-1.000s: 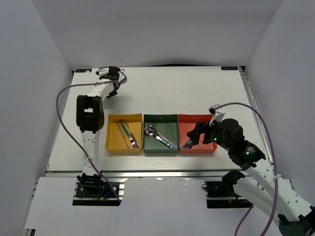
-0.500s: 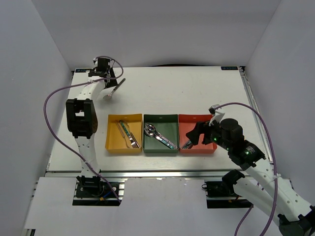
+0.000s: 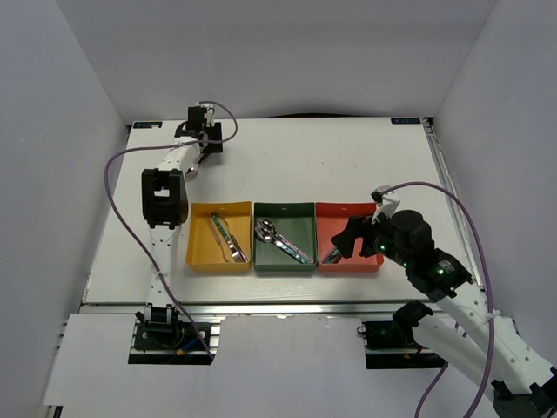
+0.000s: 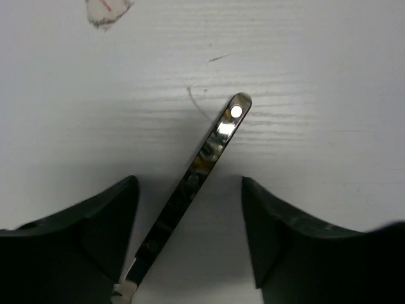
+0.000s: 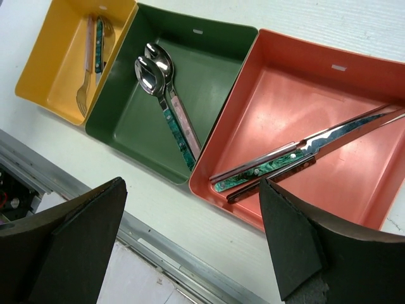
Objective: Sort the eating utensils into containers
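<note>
Top external: left end effector (image 3: 202,139) is at the tabletop's (image 3: 348,165) far left corner. Right end effector (image 3: 346,242) hovers over the red tray (image 3: 335,213), which sits beside the green tray (image 3: 296,218) and the yellow tray (image 3: 198,231).

Left wrist: fingers apart, with a shiny metal utensil (image 4: 218,133) lying diagonally between them.

Right wrist: fingers spread wide, holding nothing, above knives (image 5: 304,149) in red, spoons (image 5: 155,66) in green and forks (image 5: 88,76) in yellow.

Your left gripper (image 3: 207,138) swings back right from the far-left corner and now straddles a utensil (image 4: 209,149), fingers apart.
</note>
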`<move>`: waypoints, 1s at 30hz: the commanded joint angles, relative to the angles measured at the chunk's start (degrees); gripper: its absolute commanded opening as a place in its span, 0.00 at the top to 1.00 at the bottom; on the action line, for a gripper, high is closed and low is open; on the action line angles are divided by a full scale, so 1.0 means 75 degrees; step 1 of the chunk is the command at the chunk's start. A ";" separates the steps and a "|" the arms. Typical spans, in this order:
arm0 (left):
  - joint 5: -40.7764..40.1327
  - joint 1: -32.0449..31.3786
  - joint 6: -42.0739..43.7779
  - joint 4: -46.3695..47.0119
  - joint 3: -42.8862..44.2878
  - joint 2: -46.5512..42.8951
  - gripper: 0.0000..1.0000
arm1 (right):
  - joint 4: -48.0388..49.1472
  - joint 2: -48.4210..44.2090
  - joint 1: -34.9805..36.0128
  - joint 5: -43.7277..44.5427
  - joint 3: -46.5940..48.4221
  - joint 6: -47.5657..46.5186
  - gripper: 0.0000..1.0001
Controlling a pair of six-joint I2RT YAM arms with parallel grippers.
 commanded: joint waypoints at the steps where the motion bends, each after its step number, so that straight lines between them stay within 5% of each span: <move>1: 0.0336 -0.0013 0.0061 -0.0364 0.0534 0.0147 0.30 | -0.0168 -0.0189 -0.0009 0.0149 0.0403 -0.0078 0.11; 6: 0.0033 -0.0014 0.0154 -0.0692 0.0301 0.0265 0.68 | -0.0157 -0.0155 -0.0009 0.0021 0.0473 0.0004 0.11; 8: -0.0039 -0.0014 0.0224 -0.0693 0.0090 0.0149 0.91 | -0.0133 -0.0120 -0.0009 -0.0026 0.0543 0.0039 0.11; 10: -0.0448 -0.0014 0.0225 -0.0518 -0.0297 -0.0004 1.00 | -0.0133 -0.0143 -0.0009 -0.0073 0.0567 0.0051 0.11; 20: -0.2006 -0.0037 -0.1507 -0.0892 0.0745 -0.1361 1.00 | -0.0227 -0.0354 -0.0009 -0.0096 0.0415 0.0227 0.11; 25: -0.2046 -0.0119 -0.4094 0.0265 -0.1021 -0.3529 1.00 | -0.0098 -0.0377 -0.0009 -0.0190 0.0333 0.0344 0.11; 30: -0.2147 -0.0515 -0.5349 0.0292 -0.1888 -0.4655 1.00 | -0.0156 -0.0529 -0.0009 -0.0108 0.0274 0.0426 0.11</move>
